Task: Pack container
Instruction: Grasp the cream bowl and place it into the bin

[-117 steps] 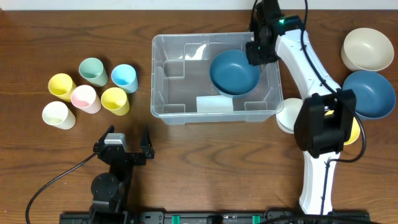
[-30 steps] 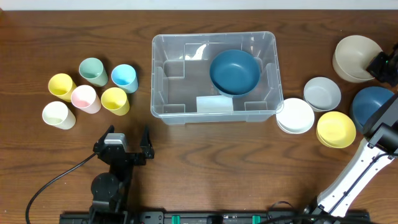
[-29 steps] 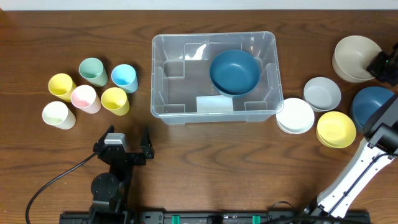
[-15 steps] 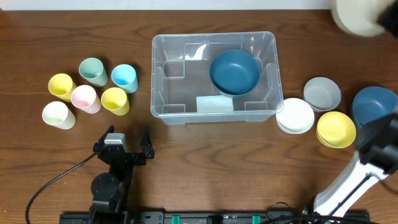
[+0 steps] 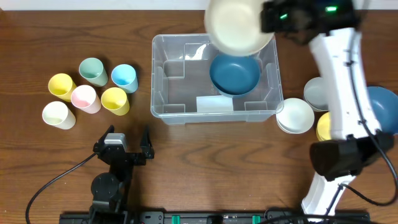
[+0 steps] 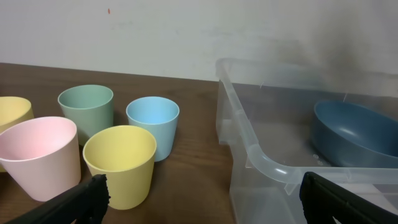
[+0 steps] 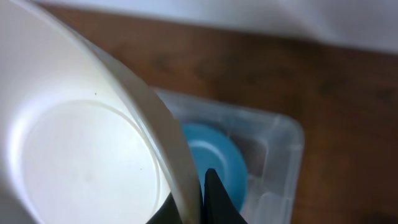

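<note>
The container point(image 5: 163, 93), a large clear plastic bin, stands mid-table and holds one dark blue bowl point(image 5: 234, 73). My right gripper point(image 5: 268, 17) is shut on the rim of a cream bowl point(image 5: 238, 26) and holds it in the air over the bin's far right part, above the blue bowl. In the right wrist view the cream bowl point(image 7: 81, 149) fills the left, pinched at its rim by my fingers point(image 7: 198, 199), with the blue bowl point(image 7: 214, 162) and bin point(image 7: 280, 155) below. My left gripper point(image 5: 121, 144) is open and empty near the front edge; its view shows the bin point(image 6: 261, 162).
Several coloured cups point(image 5: 93, 90) stand in a cluster left of the bin, also in the left wrist view point(image 6: 118, 162). Right of the bin sit a white bowl point(image 5: 295, 116), a grey bowl point(image 5: 314, 94), a yellow bowl point(image 5: 322, 127) and a dark blue bowl point(image 5: 382, 106), partly hidden by my right arm.
My right gripper has carried the cream bowl from the far right corner leftwards to above the bin. The left arm has not moved.
</note>
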`<action>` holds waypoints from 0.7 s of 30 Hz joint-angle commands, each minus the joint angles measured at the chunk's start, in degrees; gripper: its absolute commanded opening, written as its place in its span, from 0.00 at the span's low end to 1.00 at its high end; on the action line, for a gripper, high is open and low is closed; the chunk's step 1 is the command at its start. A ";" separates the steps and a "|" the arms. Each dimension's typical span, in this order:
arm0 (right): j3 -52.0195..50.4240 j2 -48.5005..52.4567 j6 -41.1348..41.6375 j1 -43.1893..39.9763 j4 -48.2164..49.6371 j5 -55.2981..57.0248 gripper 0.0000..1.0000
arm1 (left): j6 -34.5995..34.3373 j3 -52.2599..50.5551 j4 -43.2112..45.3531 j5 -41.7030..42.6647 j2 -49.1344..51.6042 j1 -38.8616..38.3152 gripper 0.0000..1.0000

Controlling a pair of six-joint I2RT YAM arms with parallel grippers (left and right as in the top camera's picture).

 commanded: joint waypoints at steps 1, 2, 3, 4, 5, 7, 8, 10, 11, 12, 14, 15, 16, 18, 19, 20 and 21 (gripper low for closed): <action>-4.48 0.48 0.50 1.22 0.52 6.10 0.01 | 0.15 -1.29 -1.88 -0.61 -0.39 0.28 0.98; -5.79 0.50 0.63 1.33 0.87 6.10 0.01 | 0.15 -1.29 -1.88 -0.61 -0.39 0.28 0.98; -7.23 0.52 0.94 1.31 1.36 6.14 0.01 | 0.15 -1.29 -1.88 -0.61 -0.39 0.28 0.98; -9.07 0.52 1.03 1.29 2.12 6.19 0.01 | 0.15 -1.29 -1.88 -0.61 -0.39 0.28 0.98; -10.78 0.52 1.07 1.14 2.86 6.25 0.01 | 0.15 -1.29 -1.88 -0.61 -0.39 0.28 0.98; -13.86 0.52 1.44 0.85 4.63 6.29 0.01 | 0.15 -1.29 -1.88 -0.61 -0.39 0.31 0.98; -15.72 0.52 1.44 0.70 5.86 6.29 0.01 | 0.15 -1.29 -1.88 -0.61 -0.39 0.28 0.98; -18.45 0.52 1.44 0.55 7.89 6.27 0.01 | 0.15 -1.29 -1.88 -0.61 -0.39 0.28 0.98; -19.67 0.52 1.42 0.55 8.83 6.29 0.01 | 0.15 -1.29 -1.88 -0.61 -0.39 0.28 0.98; -21.16 0.52 1.42 0.55 10.10 6.29 0.01 | 0.15 -1.29 -1.88 -0.61 -0.39 0.28 0.98; -23.52 0.52 1.42 0.55 11.98 6.32 0.01 | 0.15 -1.29 -1.88 -0.63 -0.39 0.28 0.98; -24.59 0.52 1.42 0.55 12.85 6.32 0.01 | 0.15 -1.29 -1.88 -0.61 -0.39 0.28 0.98; -25.70 0.52 1.42 0.55 13.90 6.32 0.01 | 0.15 -1.31 -1.88 -0.61 -0.39 0.28 0.98; -27.10 0.52 1.42 0.42 15.13 6.32 0.04 | 0.15 -1.29 -1.88 -0.63 -0.39 0.28 0.98; -27.74 0.52 1.42 0.37 15.67 6.32 0.16 | 0.15 -1.29 -1.88 -0.61 -0.39 0.31 0.98; -28.30 0.52 1.42 0.33 16.26 6.32 0.36 | 0.15 -1.29 -1.88 -0.61 -0.39 0.28 0.98; -28.61 0.52 1.42 0.31 16.57 6.32 0.54 | 0.15 -1.29 -1.88 -0.61 -0.39 0.28 0.98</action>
